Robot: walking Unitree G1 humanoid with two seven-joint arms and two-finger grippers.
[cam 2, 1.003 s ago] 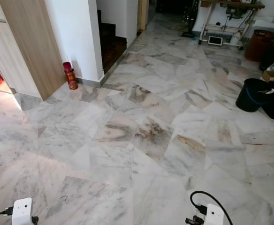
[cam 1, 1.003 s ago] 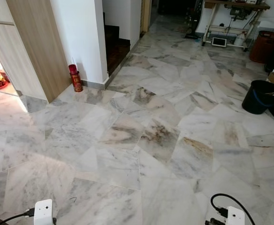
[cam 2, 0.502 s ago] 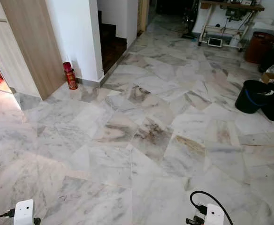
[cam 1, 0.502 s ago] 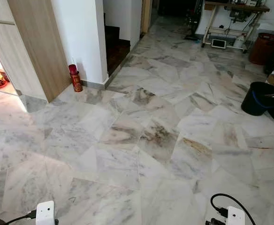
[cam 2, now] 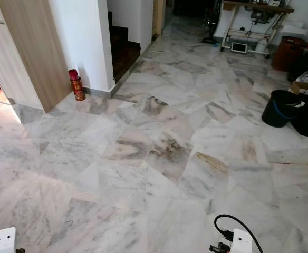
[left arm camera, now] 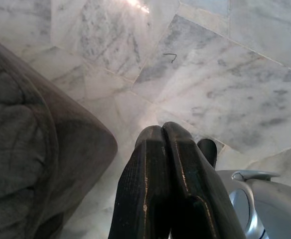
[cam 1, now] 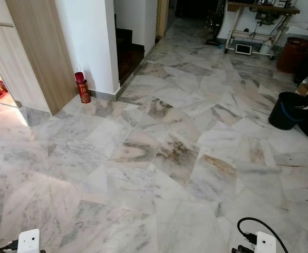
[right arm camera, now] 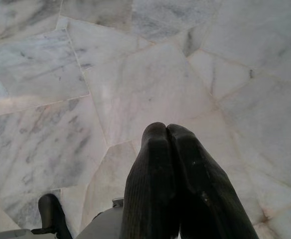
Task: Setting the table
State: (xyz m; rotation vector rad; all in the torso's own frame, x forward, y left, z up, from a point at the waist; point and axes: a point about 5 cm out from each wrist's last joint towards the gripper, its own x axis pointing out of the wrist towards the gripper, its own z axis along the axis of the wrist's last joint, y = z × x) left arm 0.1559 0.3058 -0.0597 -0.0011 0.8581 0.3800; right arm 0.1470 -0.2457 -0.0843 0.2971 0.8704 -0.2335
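Observation:
I see no tableware. A wide marble floor [cam 1: 164, 158] lies ahead of me. In the left wrist view my left gripper [left arm camera: 161, 130] hangs shut and empty above the marble, next to a grey padded cushion [left arm camera: 31, 149]. My right gripper [right arm camera: 165, 129] is also shut with nothing held, pointing down at the tiles. The white wrist camera boxes of both arms [cam 1: 28, 242] [cam 1: 263, 243] poke in at the bottom of the eye views.
A red canister [cam 1: 82, 87] stands by a white pillar [cam 1: 90, 42] and wood panel [cam 1: 38, 52] at left. Dark stairs [cam 1: 128, 52] lie behind. A black bucket [cam 1: 286, 109] sits at right, a white-legged workbench [cam 1: 254, 26] and brown bin [cam 1: 288, 52] far back.
The view has hardly moved across the floor. The left wrist box has slid lower and further left in the picture.

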